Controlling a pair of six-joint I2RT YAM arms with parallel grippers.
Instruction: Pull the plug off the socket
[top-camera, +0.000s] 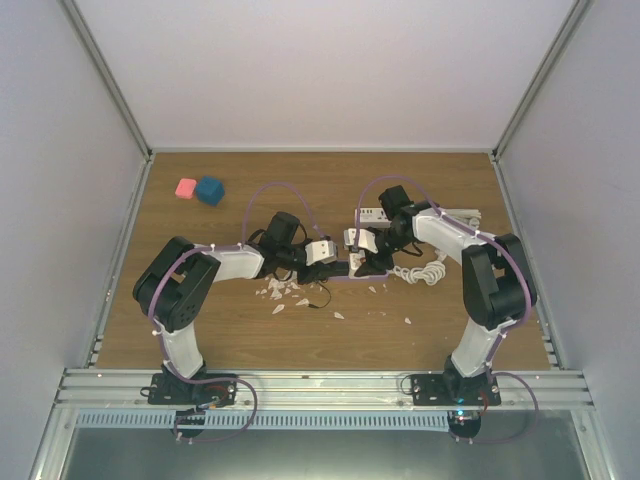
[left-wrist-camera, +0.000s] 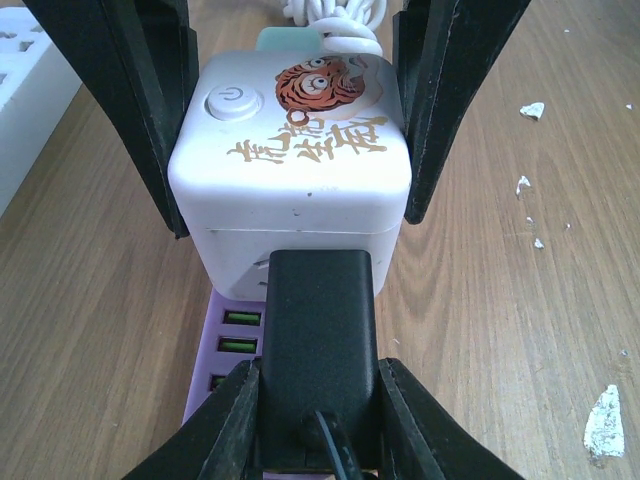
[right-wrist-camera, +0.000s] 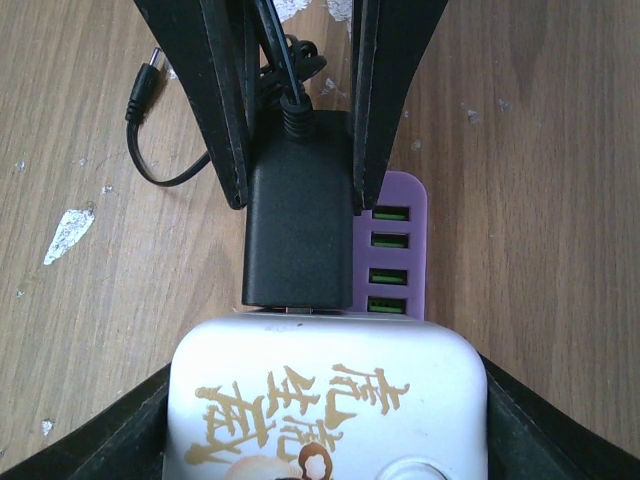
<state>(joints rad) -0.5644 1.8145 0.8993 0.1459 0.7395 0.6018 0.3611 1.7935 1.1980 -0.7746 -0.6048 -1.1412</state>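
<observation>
Clamping the white tiger-printed cube socket (left-wrist-camera: 290, 150), the right gripper (right-wrist-camera: 327, 380) anchors it while the left gripper (left-wrist-camera: 318, 378) pinches the black rectangular plug (left-wrist-camera: 318, 320).

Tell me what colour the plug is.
Black; the plug shows best in the right wrist view.

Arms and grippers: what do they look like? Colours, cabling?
Matching pair: left arm and right arm have white links, black joints, a purple cable looped along each. The left gripper and right gripper carry flat, tapered black fingers, no markings visible.
</observation>
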